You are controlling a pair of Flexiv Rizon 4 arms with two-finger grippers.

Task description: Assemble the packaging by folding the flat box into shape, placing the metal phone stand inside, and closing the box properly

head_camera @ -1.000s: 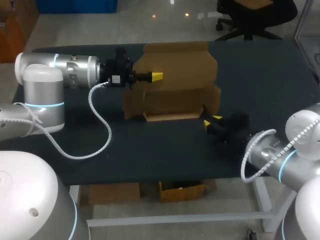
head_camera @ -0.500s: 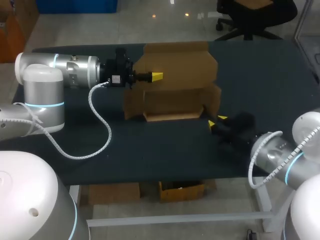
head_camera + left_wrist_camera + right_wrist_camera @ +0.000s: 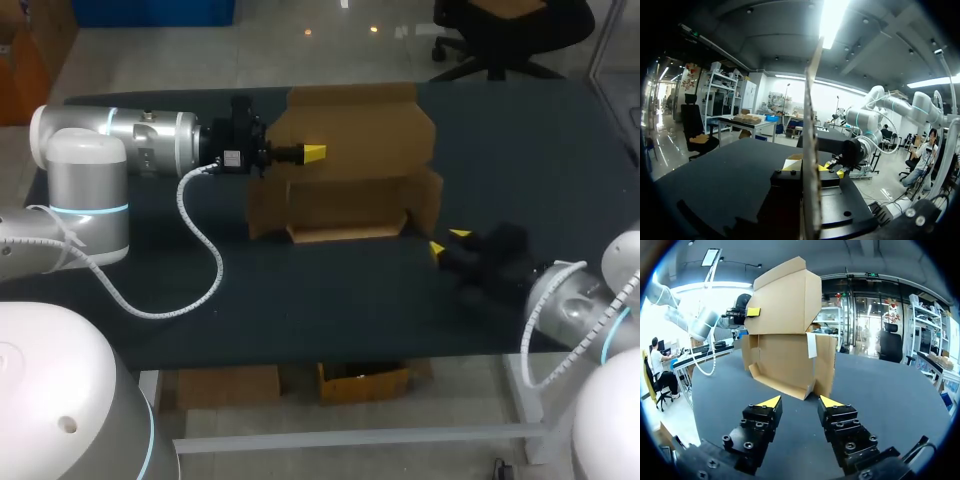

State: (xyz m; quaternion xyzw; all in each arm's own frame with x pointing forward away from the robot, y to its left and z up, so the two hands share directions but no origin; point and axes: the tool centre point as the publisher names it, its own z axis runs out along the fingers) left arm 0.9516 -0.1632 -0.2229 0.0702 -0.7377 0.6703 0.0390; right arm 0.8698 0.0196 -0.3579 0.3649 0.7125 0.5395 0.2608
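Observation:
The brown cardboard box stands half folded in the middle of the table, with its lid flap raised. My left gripper is shut on that flap from the left. In the left wrist view the flap's edge runs upright between the fingers of the left gripper. My right gripper is open and empty, clear of the box off its front right corner. In the right wrist view the box stands ahead of the spread right gripper. No metal phone stand shows in any view.
The dark table runs bare in front of the box and to its right. My left arm's white cable loops over the table's left part.
My right gripper has drawn back from the box's front right corner, toward the table's right, and its fingers have spread a little wider. The left arm and the flap have not moved.

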